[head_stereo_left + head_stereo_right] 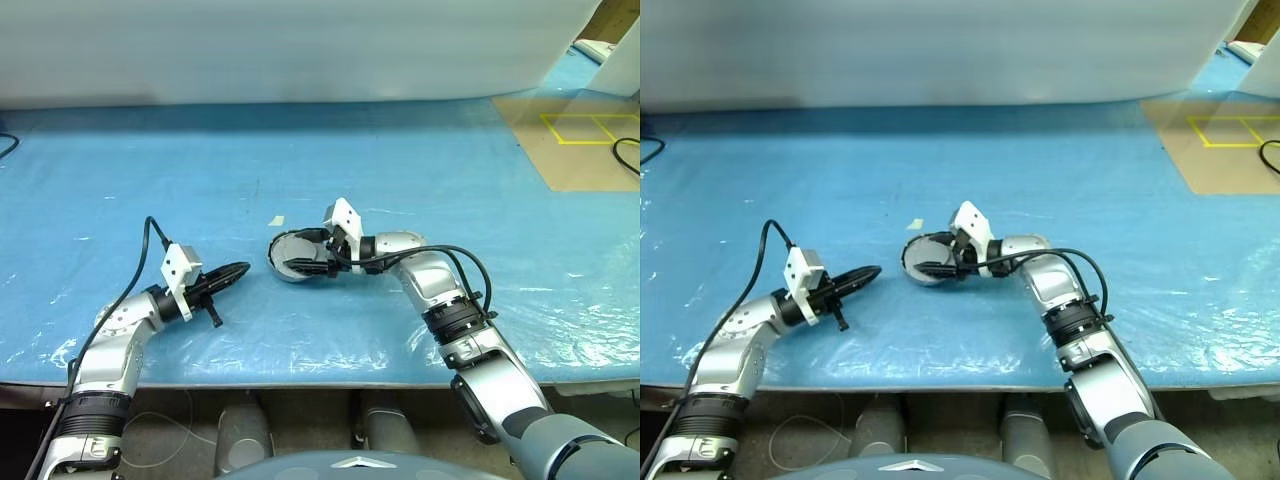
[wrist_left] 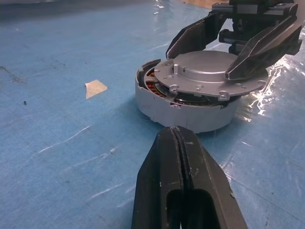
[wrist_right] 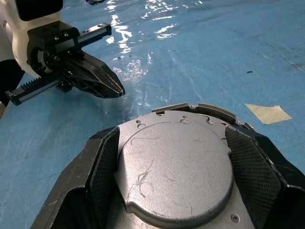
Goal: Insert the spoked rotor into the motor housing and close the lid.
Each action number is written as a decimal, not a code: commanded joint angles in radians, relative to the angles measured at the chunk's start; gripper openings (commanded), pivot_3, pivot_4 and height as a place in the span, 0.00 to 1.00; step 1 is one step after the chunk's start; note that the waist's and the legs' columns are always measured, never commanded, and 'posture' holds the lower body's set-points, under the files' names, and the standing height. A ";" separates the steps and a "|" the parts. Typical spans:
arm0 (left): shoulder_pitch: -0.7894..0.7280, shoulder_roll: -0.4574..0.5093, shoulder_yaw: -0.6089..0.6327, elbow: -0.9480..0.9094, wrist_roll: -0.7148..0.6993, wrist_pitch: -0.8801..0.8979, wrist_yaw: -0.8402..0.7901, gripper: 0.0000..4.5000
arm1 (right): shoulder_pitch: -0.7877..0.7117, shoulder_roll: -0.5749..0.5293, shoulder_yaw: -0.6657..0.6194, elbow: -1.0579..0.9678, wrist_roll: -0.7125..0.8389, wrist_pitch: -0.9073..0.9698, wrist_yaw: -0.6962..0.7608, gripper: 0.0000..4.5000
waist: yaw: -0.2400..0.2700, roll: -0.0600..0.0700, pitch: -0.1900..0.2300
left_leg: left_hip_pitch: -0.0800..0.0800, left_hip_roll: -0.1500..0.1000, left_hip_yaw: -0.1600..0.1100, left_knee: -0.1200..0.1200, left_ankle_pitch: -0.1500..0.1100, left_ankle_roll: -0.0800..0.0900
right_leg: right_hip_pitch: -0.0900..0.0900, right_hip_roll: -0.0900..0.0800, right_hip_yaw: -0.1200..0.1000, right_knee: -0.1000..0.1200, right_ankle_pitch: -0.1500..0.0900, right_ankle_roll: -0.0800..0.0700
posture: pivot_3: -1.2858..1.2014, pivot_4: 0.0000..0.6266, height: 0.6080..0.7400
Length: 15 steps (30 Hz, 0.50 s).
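One lid (image 2: pixel 209 71); one motor housing (image 2: pixel 176 112); two grippers.

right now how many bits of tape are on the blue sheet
1: a small tan tape scrap lies flat on the blue sheet, just beyond and left of the motor housing, apart from it. Others could be hidden under the arms.

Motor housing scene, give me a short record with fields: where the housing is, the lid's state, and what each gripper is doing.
motor housing: on the blue table cover, copper windings showing at one side
lid: on top of the housing, tilted, not seated flush
right gripper: fingers on either side of the lid
left gripper: shut, holding nothing, apart from the housing
paper scrap: on the cover beside the housing
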 commanded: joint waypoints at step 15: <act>0.019 -0.006 0.002 -0.033 -0.012 -0.022 0.022 0.00 | -0.032 0.071 -0.038 0.043 -0.022 -0.096 -0.114 0.70 | -0.001 0.000 0.000 | 0.000 0.000 0.000 0.001 0.000 0.000 | 0.000 0.000 0.000 0.001 0.000 0.000 | 0.52 0.24 1.00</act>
